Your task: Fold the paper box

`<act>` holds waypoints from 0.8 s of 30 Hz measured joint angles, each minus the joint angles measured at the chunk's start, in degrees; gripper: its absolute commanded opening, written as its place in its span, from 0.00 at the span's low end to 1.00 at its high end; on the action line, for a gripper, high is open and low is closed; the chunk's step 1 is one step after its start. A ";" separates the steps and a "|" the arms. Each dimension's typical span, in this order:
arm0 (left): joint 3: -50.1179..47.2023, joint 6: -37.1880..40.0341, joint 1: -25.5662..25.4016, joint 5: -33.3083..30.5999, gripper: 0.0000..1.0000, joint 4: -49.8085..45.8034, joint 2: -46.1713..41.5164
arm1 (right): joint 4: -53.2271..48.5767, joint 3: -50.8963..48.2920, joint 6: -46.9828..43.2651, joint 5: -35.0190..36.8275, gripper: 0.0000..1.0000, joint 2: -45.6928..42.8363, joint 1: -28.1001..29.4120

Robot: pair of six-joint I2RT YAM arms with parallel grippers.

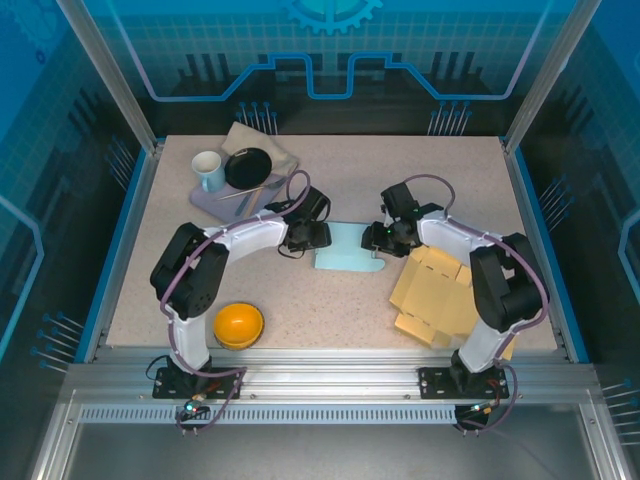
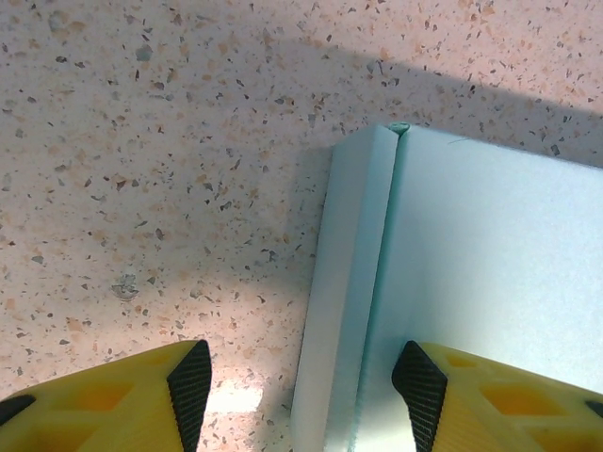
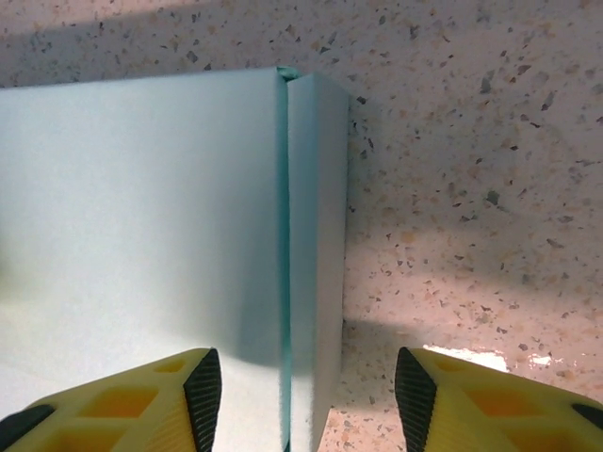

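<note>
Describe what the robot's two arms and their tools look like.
The left arm and right arm are white shells with black joints, each trailed by a looping purple-grey cable. The left tool and right tool have yellow fingers with hollow cut-outs, tipped with black textured pads.

A speckled counter (image 1: 330, 310) carries an orange bowl (image 1: 239, 324) at its near left edge. At its far left corner sits a purple tray (image 1: 205, 205) holding a pale mug (image 1: 208, 170) and a black dish (image 1: 247, 167), partly over a beige cloth (image 1: 245, 138). Flat tan cardboard sheets (image 1: 430, 300) lie at its near right.
</note>
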 measured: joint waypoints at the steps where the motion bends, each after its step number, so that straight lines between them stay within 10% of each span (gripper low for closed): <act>1: 0.31 0.00 0.02 -0.02 0.60 -0.33 0.13 | 0.26 0.07 0.00 0.04 0.51 0.61 0.00; 8: 2.67 -1.44 0.22 1.07 0.74 -2.75 0.59 | 2.49 -0.15 0.50 -1.16 0.49 1.44 -0.22; 11: 2.84 -3.50 0.22 3.13 0.98 -2.69 0.57 | 3.04 -0.55 0.70 -1.22 0.50 1.33 -0.22; 24: 8.41 -16.22 0.22 11.41 0.99 -6.71 3.41 | 3.43 -0.76 0.90 -1.36 0.51 1.22 -0.20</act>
